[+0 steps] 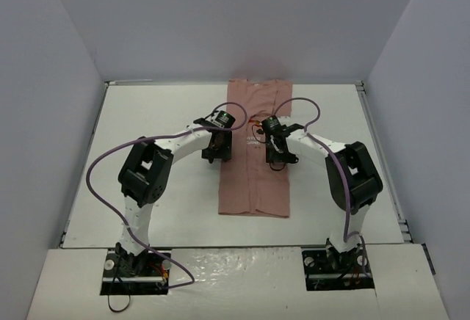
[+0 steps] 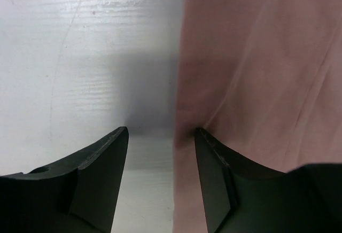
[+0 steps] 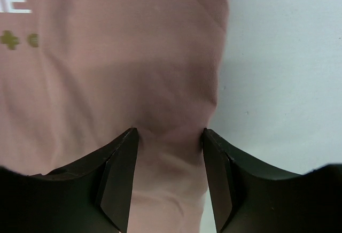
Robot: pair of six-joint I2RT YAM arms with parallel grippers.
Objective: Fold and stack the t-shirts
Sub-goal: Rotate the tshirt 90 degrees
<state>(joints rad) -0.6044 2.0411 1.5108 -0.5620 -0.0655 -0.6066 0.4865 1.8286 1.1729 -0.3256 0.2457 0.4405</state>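
Note:
The dusty-pink t-shirt (image 1: 253, 180) lies flat in the middle of the white table (image 1: 147, 114) as a long narrow strip, collar end at the far wall. My left gripper (image 1: 213, 155) is down at the strip's left edge. In the left wrist view its jaws (image 2: 160, 131) stand open astride that edge, one finger over bare table and the other on pink cloth (image 2: 256, 56). My right gripper (image 1: 279, 160) is down at the strip's right edge. It is open (image 3: 169, 131), both fingertips touching cloth (image 3: 107, 72) that puckers slightly between them. White lettering (image 3: 13, 0) shows at the upper left.
Grey walls (image 1: 51, 78) close the table in on the left, back and right. Purple cables (image 1: 103, 166) loop from both arms over the table. The arm bases (image 1: 136, 265) sit at the near edge.

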